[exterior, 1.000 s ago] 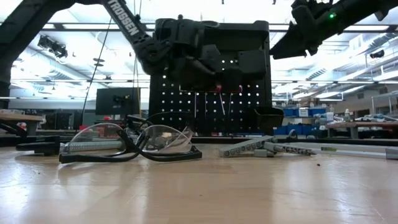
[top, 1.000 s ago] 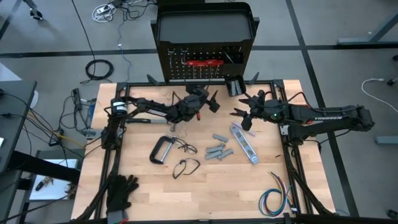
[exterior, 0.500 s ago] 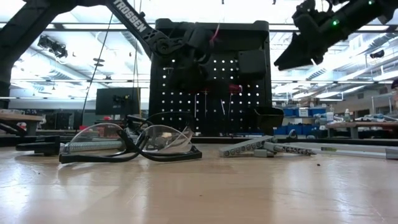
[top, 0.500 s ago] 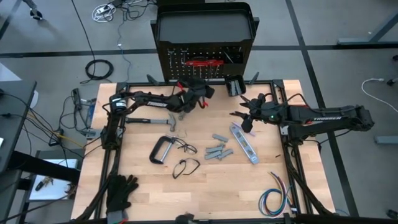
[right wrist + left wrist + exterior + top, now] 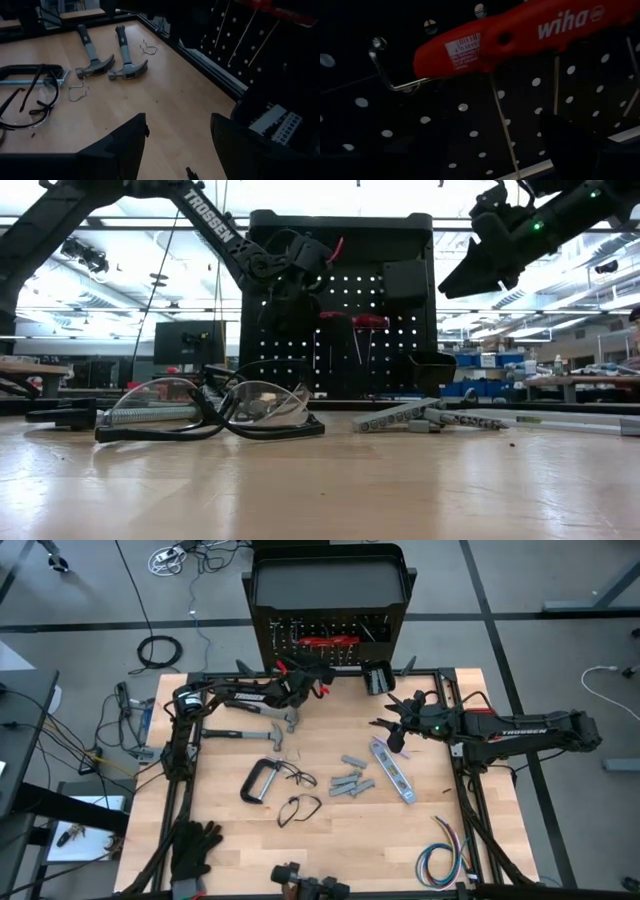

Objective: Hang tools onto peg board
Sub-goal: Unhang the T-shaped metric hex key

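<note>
L pincer [image 5: 318,680] back; red-handled tool [image 5: 510,37] (hung)

Black perforated peg board [image 5: 340,310], red tool handle [image 5: 510,35] with white lettering, pale wooden table [image 5: 330,840].

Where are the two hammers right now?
In the high view the two hammers lie side by side on the table's left half, just below the left pincer and above the grey C-clamp.

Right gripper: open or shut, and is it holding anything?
Open and empty. The right gripper shows a wide gap between its fingers with only bare table visible through it.
</note>
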Available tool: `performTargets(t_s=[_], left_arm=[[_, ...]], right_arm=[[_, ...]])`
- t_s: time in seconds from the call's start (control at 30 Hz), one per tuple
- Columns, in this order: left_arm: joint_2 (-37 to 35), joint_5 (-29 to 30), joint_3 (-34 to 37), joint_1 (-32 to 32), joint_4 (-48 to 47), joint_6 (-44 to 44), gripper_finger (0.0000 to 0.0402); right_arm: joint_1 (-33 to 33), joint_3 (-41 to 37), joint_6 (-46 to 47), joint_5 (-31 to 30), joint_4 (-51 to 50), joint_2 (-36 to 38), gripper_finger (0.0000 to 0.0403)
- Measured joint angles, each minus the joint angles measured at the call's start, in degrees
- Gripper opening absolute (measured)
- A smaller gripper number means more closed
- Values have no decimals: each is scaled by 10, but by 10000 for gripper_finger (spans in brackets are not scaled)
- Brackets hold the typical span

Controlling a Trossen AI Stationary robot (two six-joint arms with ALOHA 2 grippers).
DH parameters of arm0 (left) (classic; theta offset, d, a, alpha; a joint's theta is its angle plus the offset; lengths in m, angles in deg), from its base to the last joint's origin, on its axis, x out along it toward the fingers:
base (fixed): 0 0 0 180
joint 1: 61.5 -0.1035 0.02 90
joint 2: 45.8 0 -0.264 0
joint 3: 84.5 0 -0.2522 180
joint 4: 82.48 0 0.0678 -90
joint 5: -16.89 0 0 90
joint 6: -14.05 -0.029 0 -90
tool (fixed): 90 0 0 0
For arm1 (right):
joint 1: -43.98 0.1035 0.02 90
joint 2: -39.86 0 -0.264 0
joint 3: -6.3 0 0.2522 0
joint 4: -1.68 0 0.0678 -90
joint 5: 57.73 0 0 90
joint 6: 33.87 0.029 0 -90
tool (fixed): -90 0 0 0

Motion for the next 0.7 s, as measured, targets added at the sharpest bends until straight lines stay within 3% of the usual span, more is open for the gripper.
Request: performTargets(t_s=[0.23,0.47,0.57,0.7], left_arm=[[0,-96,0,-27,1,46,294],[0,-103,0,-33,1,50,290],[0,-102,0,-33,-2,50,274],[0,-102,0,-33,-19,50,222]], right_arm=[[0,0,0,0,9,0,229],[0,0,0,2,13,0,229],[0,0,0,2,14,0,229],[0,0,0,2,15,0,229]])
